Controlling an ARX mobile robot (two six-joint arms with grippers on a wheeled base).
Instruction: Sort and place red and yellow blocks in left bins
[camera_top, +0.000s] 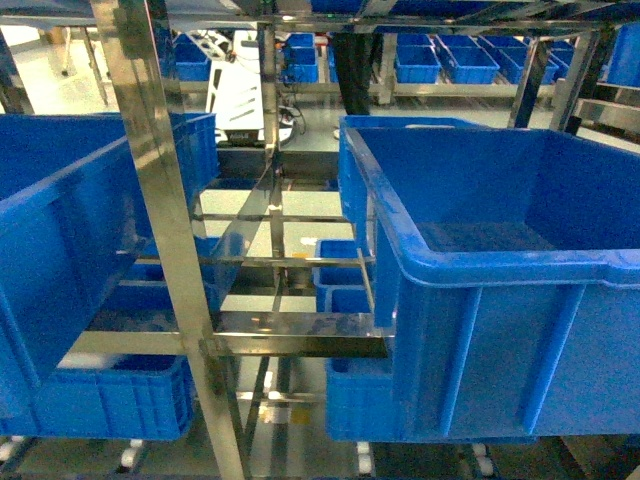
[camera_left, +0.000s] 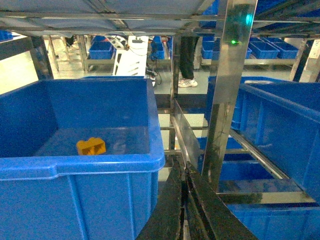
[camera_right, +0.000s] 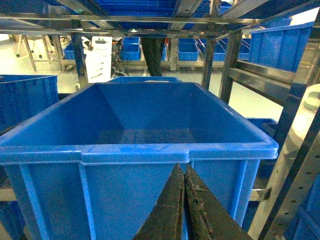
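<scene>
We see two large deep bright-blue plastic crates on a polished steel rack (camera_top: 160, 200): the left crate (camera_left: 80, 162) and the right crate (camera_right: 135, 150). An orange-yellow studded plastic brick (camera_left: 91, 146) lies on the left crate's floor, near its front wall. Both dark grippers, left (camera_left: 185, 172) and right (camera_right: 183, 170), show fingers pressed together, seemingly holding nothing.

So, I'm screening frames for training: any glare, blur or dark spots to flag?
Head view: soft overall, with glare on the polished steel rack post. Left wrist view: the orange-yellow studded plastic brick reads clearly in the deep blue plastic crate; the left end effector is dark and close. Right wrist view: evenly lit, bright background.
</scene>
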